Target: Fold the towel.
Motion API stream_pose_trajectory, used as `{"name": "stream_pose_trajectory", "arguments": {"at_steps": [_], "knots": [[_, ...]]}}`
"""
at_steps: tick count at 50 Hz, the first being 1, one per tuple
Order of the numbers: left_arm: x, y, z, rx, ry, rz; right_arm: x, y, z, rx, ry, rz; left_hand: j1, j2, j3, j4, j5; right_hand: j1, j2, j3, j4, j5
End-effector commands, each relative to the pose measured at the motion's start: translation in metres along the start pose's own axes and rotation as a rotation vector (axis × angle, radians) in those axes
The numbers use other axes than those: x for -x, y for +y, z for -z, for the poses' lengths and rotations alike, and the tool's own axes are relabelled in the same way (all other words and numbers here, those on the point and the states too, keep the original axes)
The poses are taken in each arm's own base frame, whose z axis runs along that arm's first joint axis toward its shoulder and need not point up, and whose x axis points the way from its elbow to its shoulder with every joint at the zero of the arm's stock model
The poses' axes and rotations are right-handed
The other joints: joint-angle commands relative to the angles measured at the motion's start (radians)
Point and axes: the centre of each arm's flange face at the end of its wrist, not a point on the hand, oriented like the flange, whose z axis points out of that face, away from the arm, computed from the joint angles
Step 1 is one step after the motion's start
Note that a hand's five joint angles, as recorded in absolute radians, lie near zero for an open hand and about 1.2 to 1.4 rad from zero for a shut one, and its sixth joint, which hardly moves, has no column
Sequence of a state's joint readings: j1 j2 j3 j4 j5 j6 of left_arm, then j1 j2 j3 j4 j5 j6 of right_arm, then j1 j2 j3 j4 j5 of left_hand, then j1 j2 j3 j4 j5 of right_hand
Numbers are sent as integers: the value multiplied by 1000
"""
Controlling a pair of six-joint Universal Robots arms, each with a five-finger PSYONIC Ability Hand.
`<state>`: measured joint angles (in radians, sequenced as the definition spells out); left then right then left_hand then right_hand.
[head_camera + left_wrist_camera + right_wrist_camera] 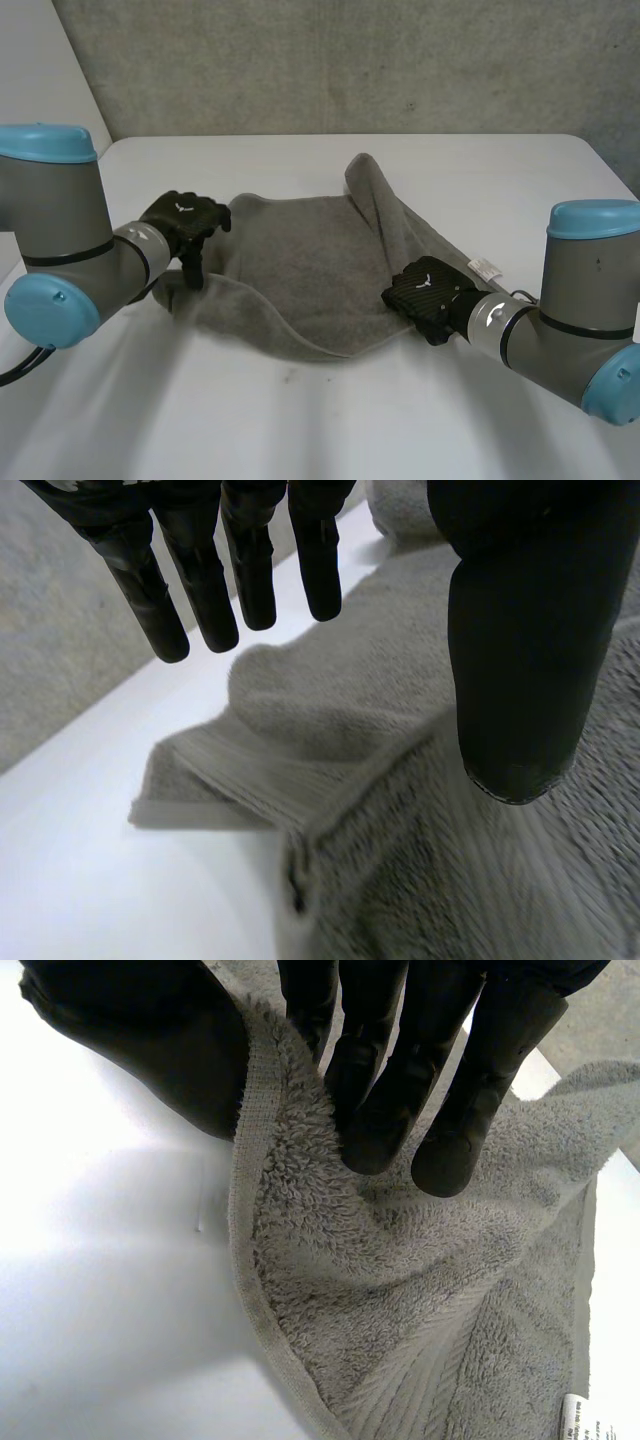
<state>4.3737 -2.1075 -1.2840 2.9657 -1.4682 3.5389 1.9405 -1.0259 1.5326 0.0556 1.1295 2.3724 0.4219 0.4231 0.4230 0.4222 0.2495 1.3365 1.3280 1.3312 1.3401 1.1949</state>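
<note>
Towel [300, 270]: grey terry, lying rumpled on the middle of the table, between the two hands; not flat and not neatly folded.
Towel's far part: a raised ridge [385, 205] runs from the far side toward the right hand.
Towel's near edge: curved, resting on the table in front of both arms.
Left corner [230, 770]: doubled over on itself, its ribbed band facing up, lying on the table under the left hand.
Left hand [185, 220]: at the towel's left edge, above the doubled corner; its fingers [205, 590] hang straight and spread, and the thumb [520, 660] stands apart from them above the cloth. It is released, grasping nothing.
Right hand [428, 288]: at the towel's right near edge, grasping the towel. Its fingers [385, 1110] press into the pile on one side of the hem [248, 1210], and the thumb [150, 1050] lies against the other side, so the edge is pinched between them.
Tag [484, 267]: small, white, printed, at the towel's right edge just beside the right hand.
Table [300, 420]: white.
Wall [350, 60]: grey, behind the table's far edge.
</note>
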Motion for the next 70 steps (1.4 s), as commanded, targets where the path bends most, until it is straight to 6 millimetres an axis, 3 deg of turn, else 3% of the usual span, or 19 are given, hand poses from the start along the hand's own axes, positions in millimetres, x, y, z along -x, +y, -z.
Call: {"name": "stream_pose_trajectory", "arguments": {"at_steps": [1, 7, 9, 15, 16, 20, 29, 30, 31, 33, 35, 39, 44, 50, 56, 64, 70], "knots": [[-4, 8, 6, 79, 25, 10, 0, 1, -1, 2, -1, 0, 138, 137, 137, 137, 136, 60, 68, 65, 56, 27], [-4, 11, 6, 94, 22, 10, 1, 3, -2, 9, 1, -4, 329, 328, 328, 329, 327, 60, 68, 65, 56, 27], [-6, 16, 2, 110, 25, 11, 0, 4, -2, 18, 8, -4, 522, 520, 520, 521, 519, 60, 68, 65, 56, 27], [-4, 25, -4, 144, -16, 6, -1, 3, -1, 21, 15, -14, 802, 800, 800, 801, 799, 60, 68, 65, 56, 27], [-2, 27, -3, 157, -43, -3, -2, 3, -1, 20, 18, -18, 973, 971, 972, 972, 970, 60, 68, 65, 56, 27], [4, 26, 2, 175, -105, -25, -3, 2, 0, 18, 24, -33, 974, 973, 973, 974, 972, 60, 68, 65, 56, 27], [14, -25, 46, 0, -196, -35, -13, -8, 1, -18, 48, -207, 974, 973, 973, 974, 972, 60, 68, 65, 56, 27], [15, -32, 52, -30, -207, -34, -14, -10, 1, -23, 52, -232, 974, 973, 973, 974, 972, -364, -355, -358, -367, -397], [16, -32, 52, -30, -207, -34, -14, -10, 2, -23, 52, -232, 974, 973, 973, 974, 972, -368, -359, -362, -371, -401], [18, -38, 61, -57, -218, -33, -15, -11, 3, -27, 57, -283, 974, 973, 973, 974, 972, -1110, -1102, -1105, -1114, -1143], [19, -40, 64, -66, -225, -30, -16, -13, 4, -32, 60, -308, 974, 973, 973, 974, 972, -1162, -1153, -1157, -1166, -1195], [20, -43, 68, -75, -229, -26, -23, -14, 7, -39, 75, -367, 974, 973, 973, 974, 972, -1162, -1153, -1157, -1166, -1195], [21, -49, 74, -99, -235, -8, -52, 2, 19, -26, 163, -502, 974, 973, 973, 974, 972, -1162, -1153, -1157, -1166, -1195], [23, -52, 78, -116, -242, 4, -66, 13, 23, -20, 194, -522, 974, 973, 973, 974, 972, -1162, -1153, -1157, -1166, -1195], [24, -40, 76, -89, -248, 14, -89, 30, 25, -9, 228, -359, 974, 973, 973, 974, 972, -858, -850, -853, -862, -891], [25, -26, 69, -84, -263, 25, -92, 50, 13, 57, 213, -175, 974, 973, 973, 974, 972, -849, -841, -844, -853, -882], [23, -21, 67, -78, -258, 29, -91, 58, 4, 70, 195, -137, 974, 973, 973, 974, 972, -843, -835, -838, -847, -876]]}}
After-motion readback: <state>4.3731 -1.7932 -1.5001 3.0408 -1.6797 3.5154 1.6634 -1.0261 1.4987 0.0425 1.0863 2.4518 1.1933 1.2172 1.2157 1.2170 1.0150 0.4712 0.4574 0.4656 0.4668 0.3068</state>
